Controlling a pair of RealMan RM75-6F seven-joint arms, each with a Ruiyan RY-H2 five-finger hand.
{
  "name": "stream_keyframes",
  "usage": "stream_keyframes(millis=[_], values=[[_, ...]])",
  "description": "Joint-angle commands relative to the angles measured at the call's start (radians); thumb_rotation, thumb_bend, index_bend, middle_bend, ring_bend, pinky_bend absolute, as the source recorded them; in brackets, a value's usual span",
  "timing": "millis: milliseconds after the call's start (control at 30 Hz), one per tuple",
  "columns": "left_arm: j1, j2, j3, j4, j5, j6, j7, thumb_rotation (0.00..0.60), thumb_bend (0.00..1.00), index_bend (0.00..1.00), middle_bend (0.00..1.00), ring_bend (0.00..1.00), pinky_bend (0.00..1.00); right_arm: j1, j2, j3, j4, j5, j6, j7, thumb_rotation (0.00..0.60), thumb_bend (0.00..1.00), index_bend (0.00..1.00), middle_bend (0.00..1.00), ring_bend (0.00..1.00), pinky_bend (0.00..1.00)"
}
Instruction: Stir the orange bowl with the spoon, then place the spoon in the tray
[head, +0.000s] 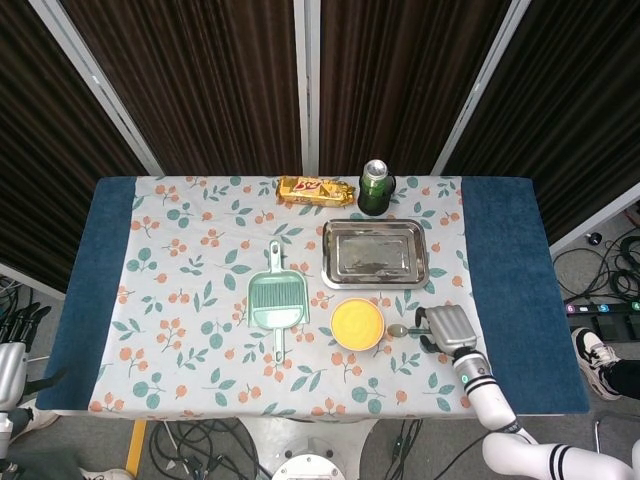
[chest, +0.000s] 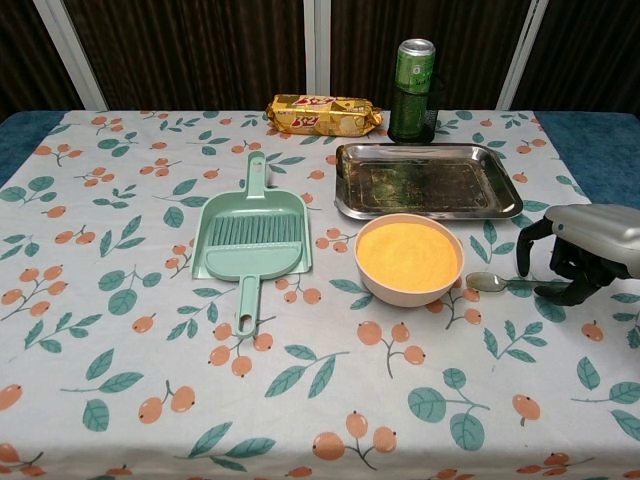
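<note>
We take the bowl (chest: 409, 258) as landmark. The tray (chest: 428, 181) lies just behind it, with the can (chest: 414, 90) behind the tray's middle. The spoon (chest: 500, 283) lies just right of the bowl, its handle under the right hand (chest: 586, 250). The dustpan (chest: 250, 236) lies left of the bowl. The snack packet (chest: 323, 113) lies behind and left of the bowl, beside the can.

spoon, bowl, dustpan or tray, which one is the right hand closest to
The spoon: the right hand is over its handle, fingers around it, while the orange bowl, tray and green dustpan lie further left.
</note>
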Motion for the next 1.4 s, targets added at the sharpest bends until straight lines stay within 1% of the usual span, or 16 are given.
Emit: stream_keyframes(millis=[33,233,733,900,1033,1167,1300,1400], values=[[0.000,-0.001,0.000,0.001,-0.001,-0.001,-0.001,0.600,0.14,0.18,0.18,0.12,0.14,0.003,-0.006,-0.002,0.009,0.001,0.002,0.001,0.600,0.31,0.48,0.96,0.99,1.00],[0.000,-0.003,0.000,0.006,-0.003,-0.005,-0.005,0.600,0.14,0.18,0.18,0.12,0.14,0.007,-0.016,-0.005,0.025,0.006,0.001,0.007,0.600,0.33,0.51,0.96,0.99,1.00],[-0.001,-0.009,-0.002,0.022,-0.006,-0.012,-0.018,0.600,0.14,0.18,0.18,0.12,0.14,0.014,-0.035,-0.014,0.048,0.016,0.006,0.002,0.600,0.33,0.52,0.96,0.99,1.00],[0.001,-0.009,-0.001,0.023,-0.005,-0.010,-0.025,0.600,0.14,0.18,0.18,0.12,0.14,0.013,-0.030,-0.015,0.042,0.010,0.013,0.005,0.600,0.35,0.55,0.96,0.99,1.00],[0.004,-0.008,-0.001,0.024,-0.004,-0.005,-0.026,0.600,0.14,0.18,0.18,0.12,0.14,0.012,0.008,-0.009,0.000,-0.013,0.038,0.005,0.600,0.36,0.55,0.96,0.99,1.00],[0.004,-0.007,-0.001,0.022,-0.002,-0.003,-0.024,0.600,0.14,0.18,0.18,0.12,0.14,0.012,0.066,0.005,-0.066,-0.028,0.061,0.004,0.600,0.36,0.55,0.96,0.99,1.00],[0.006,-0.005,-0.002,0.019,-0.002,0.001,-0.024,0.600,0.14,0.18,0.18,0.12,0.14,0.028,0.143,0.032,-0.158,-0.045,0.070,0.001,0.600,0.36,0.55,0.96,0.99,1.00],[0.007,-0.004,0.000,0.017,0.000,0.002,-0.023,0.600,0.14,0.18,0.18,0.12,0.14,0.045,0.176,0.060,-0.217,-0.041,0.059,0.021,0.600,0.36,0.55,0.96,0.99,1.00]])
